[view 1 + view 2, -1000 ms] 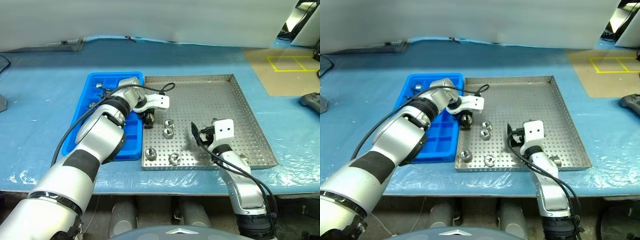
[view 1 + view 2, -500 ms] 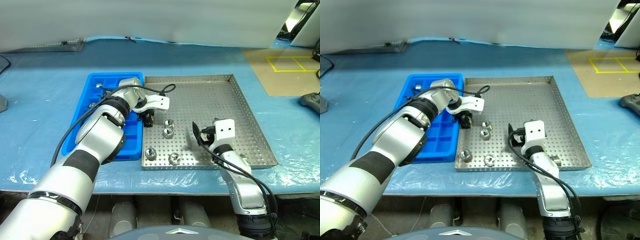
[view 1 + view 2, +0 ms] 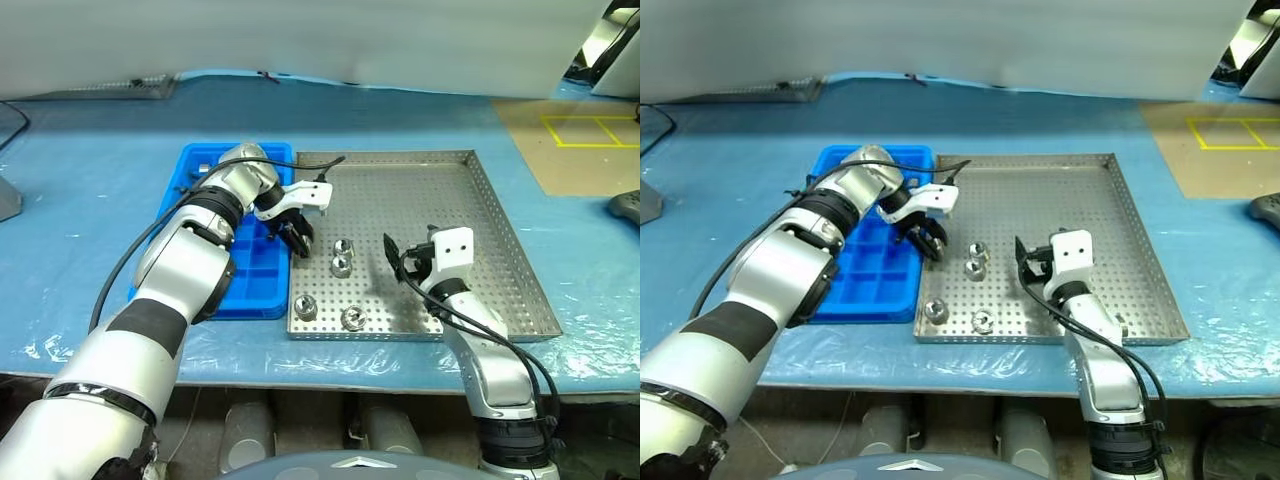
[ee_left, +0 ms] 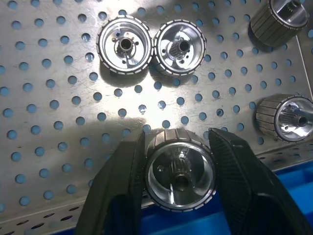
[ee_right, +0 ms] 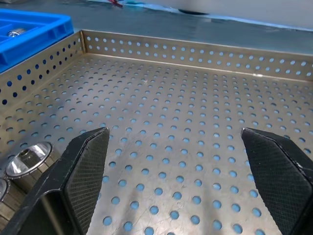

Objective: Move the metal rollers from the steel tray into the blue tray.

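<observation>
Workshop: tape [image 3: 585, 128], parts trays [image 3: 510, 260]

Blue tray [image 3: 235, 280]; perforated silver steel tray [image 3: 420, 190]

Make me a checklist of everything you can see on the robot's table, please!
Surface: blue-covered table.
Job's things: steel tray holds four loose metal rollers; a fifth roller is gripped above the tray's edge beside the blue tray, which has small metal pieces in its far compartments.
Clutter: dark controller-like object at far right, grey object at far left.
Grippers: left gripper shut on the fifth roller; right gripper open, over bare tray floor.
Cables: black cable along the left arm, another on the right arm.
Surroundings: yellow tape at far right.
</observation>
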Tool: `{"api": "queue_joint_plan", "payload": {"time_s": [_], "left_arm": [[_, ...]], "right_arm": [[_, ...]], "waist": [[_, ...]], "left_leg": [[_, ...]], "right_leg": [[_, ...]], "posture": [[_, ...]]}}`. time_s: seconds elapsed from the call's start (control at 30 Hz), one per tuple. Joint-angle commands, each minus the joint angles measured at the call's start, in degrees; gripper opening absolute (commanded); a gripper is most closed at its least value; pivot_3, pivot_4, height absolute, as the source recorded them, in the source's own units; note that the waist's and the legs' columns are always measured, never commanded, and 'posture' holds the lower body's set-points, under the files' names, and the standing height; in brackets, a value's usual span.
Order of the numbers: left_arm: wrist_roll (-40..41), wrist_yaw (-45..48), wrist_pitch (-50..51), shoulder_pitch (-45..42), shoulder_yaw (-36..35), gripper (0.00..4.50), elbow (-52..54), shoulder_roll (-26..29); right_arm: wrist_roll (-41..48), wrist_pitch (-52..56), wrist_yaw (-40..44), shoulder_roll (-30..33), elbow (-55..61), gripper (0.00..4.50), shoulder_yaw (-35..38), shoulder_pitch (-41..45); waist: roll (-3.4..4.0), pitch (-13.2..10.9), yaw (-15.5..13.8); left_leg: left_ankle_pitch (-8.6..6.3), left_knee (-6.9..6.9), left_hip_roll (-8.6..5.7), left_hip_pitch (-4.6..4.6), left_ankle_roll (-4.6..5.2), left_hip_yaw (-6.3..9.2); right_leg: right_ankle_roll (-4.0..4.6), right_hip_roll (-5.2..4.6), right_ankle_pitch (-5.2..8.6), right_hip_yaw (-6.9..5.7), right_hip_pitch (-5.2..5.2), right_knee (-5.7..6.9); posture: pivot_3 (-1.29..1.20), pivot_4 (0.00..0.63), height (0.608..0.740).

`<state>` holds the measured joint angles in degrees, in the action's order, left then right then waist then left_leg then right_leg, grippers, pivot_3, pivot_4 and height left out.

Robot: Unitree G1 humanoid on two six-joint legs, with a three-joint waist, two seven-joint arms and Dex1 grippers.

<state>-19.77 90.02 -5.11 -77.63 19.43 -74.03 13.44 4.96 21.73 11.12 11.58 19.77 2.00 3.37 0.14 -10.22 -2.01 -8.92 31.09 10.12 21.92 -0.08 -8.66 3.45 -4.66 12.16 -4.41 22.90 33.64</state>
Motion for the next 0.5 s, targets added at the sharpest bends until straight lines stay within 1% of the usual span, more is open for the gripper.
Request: {"api": "queue_joint_plan", "payload": {"time_s": [0.03, 0.13, 0.23, 0.33, 0.4, 0.5], "left_arm": [[4.2, 0.3, -0.1, -1.4, -3.8, 1.68, 3.2, 1.6], [9.6, 0.4, 6.2, -2.3, -8.7, 1.68, 5.6, 1.4], [13.9, 0.2, 11.9, -2.0, -12.3, 1.68, 9.0, 2.1], [16.3, -0.1, 15.8, 0.3, -13.6, 1.68, 14.1, 3.6], [18.7, -0.4, 20.4, 2.2, -15.1, 1.68, 18.6, 5.2], [21.4, -1.6, 25.1, 6.9, -16.8, 1.68, 26.4, 8.6]], "right_arm": [[1.9, 0.3, 1.9, 1.9, 3.2, 4.50, 1.8, 1.9], [2.7, 1.0, 2.8, 3.1, 2.6, 4.50, 2.3, 4.5], [2.5, 1.2, 3.9, 3.7, 1.0, 4.50, 1.2, 6.8], [2.6, 0.8, 5.1, 3.9, -0.7, 4.50, 0.6, 8.7], [2.8, 0.5, 6.0, 4.0, -1.9, 4.50, 0.2, 10.1], [3.2, 0.4, 7.5, 4.2, -3.2, 4.50, -0.3, 12.5]], "waist": [[0.00, 0.0, -0.3], [0.00, 0.0, -0.6], [0.01, 0.0, -0.6], [0.01, 0.0, -0.6], [0.02, 0.0, -0.6], [0.04, 0.0, -0.6]], "left_leg": [[0.00, -0.01, 0.01, 0.00, 0.00, 0.00], [0.00, -0.01, 0.01, 0.00, -0.01, 0.00], [0.00, 0.00, 0.00, 0.01, 0.00, -0.01], [0.01, -0.02, 0.03, -0.02, -0.02, -0.02], [0.01, -0.05, 0.04, -0.02, -0.03, -0.02], [0.02, -0.05, 0.03, 0.02, -0.02, -0.03]], "right_leg": [[0.00, 0.00, 0.00, 0.00, 0.01, 0.01], [0.00, 0.00, 0.00, -0.01, 0.00, 0.01], [0.01, -0.02, 0.00, 0.00, 0.01, 0.04], [0.02, 0.00, 0.00, -0.01, 0.03, 0.04], [0.03, 0.00, 0.01, -0.01, 0.04, 0.04], [0.04, 0.00, 0.01, -0.01, 0.08, 0.05]], "posture": [[-0.16, 0.150, 0.740], [-0.13, 0.150, 0.740], [-0.10, 0.150, 0.740], [-0.07, 0.150, 0.740], [-0.03, 0.150, 0.740], [0.00, 0.150, 0.740]]}}
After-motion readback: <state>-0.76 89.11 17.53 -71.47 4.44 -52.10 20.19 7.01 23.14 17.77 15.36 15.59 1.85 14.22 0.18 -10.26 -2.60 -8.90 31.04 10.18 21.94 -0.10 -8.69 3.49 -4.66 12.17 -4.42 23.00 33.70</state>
